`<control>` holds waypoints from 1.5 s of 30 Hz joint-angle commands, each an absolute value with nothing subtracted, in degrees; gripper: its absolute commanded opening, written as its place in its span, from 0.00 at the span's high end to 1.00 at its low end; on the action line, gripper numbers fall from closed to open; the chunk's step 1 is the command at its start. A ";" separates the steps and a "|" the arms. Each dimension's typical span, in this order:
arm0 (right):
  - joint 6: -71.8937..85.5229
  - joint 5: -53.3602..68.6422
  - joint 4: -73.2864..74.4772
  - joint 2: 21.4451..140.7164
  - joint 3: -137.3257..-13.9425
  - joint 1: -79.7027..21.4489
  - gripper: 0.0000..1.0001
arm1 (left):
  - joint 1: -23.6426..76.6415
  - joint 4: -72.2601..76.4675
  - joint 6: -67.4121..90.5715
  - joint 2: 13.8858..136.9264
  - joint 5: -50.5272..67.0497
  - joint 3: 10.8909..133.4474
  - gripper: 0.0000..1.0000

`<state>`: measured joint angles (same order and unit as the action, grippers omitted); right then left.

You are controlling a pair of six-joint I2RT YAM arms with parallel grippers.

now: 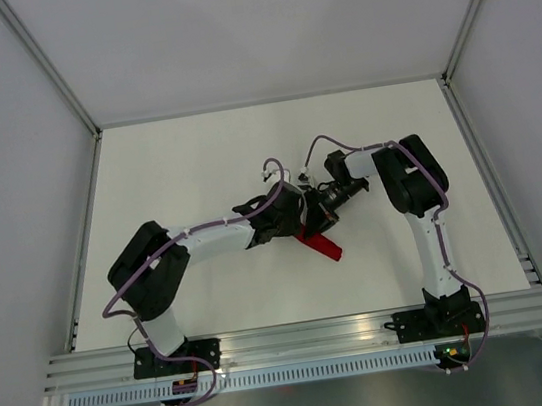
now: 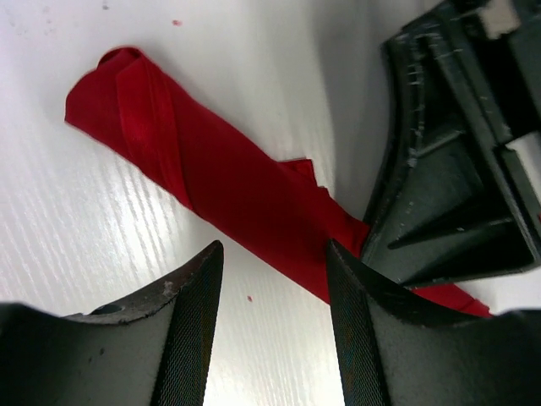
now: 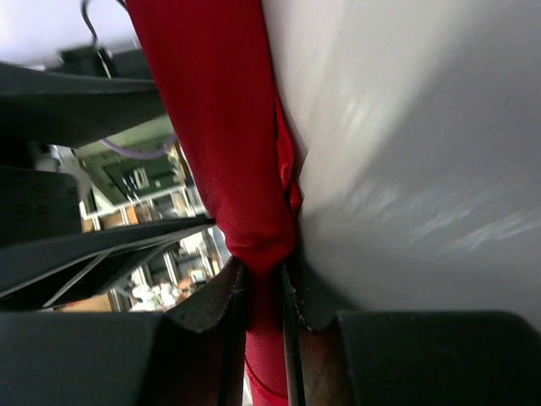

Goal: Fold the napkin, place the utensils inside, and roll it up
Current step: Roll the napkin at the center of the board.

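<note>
The red napkin (image 1: 323, 245) lies on the white table as a tight roll, wrapped diagonally. In the left wrist view it (image 2: 211, 169) runs from upper left to lower right. No utensils show. My right gripper (image 3: 264, 275) is shut partway along the roll (image 3: 220, 127), with cloth pinched between its fingers; it also shows in the left wrist view (image 2: 456, 194) and the top view (image 1: 319, 212). My left gripper (image 2: 275, 254) is open and empty, its fingers (image 2: 182, 338) just short of the roll's side, over bare table. It is at the table's middle (image 1: 302, 225).
Both arms meet at the middle of the white table (image 1: 195, 163). Grey walls close in the table at the back and both sides. A metal rail (image 1: 310, 337) runs along the near edge by the arm bases.
</note>
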<state>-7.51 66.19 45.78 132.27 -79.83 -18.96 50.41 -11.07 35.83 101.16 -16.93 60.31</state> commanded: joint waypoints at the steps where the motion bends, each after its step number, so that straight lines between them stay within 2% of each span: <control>1: 5.35 57.65 23.92 133.07 -76.29 -18.72 0.77 | 48.61 -12.13 39.73 102.65 -17.14 62.75 0.43; 9: 20.89 60.29 7.94 131.84 -73.22 -18.72 0.76 | 44.30 -13.18 36.39 107.83 -13.46 67.40 0.44; 14: 23.82 58.81 5.01 130.61 -72.69 -18.81 0.75 | 42.63 -15.55 34.81 112.14 -11.51 72.76 0.45; 16: 23.29 56.53 5.27 129.03 -72.77 -18.81 0.71 | 42.54 -16.34 33.84 114.16 -10.90 74.26 0.45; 17: 23.12 55.82 5.27 128.59 -72.77 -18.81 0.65 | 42.28 -17.13 33.66 114.78 -10.72 75.49 0.45; 19: 22.77 54.59 5.71 127.19 -72.95 -18.81 0.61 | 41.75 -17.49 33.05 116.27 -9.85 76.37 0.46; 20: 22.42 53.45 5.89 126.74 -72.95 -18.90 0.55 | 41.66 -17.84 32.79 116.54 -9.58 76.99 0.46; 24: 19.87 51.33 8.35 124.54 -73.30 -18.81 0.47 | 40.87 -18.89 31.64 118.47 -8.01 79.01 0.46; 45: 11.60 46.67 13.01 111.54 -71.89 -18.28 0.44 | 38.23 -34.28 16.70 128.50 -3.95 98.96 0.48</control>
<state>13.32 47.59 13.61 116.14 -71.68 -18.46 38.33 -28.97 21.43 126.69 -5.65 96.86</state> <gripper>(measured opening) 0.554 0.521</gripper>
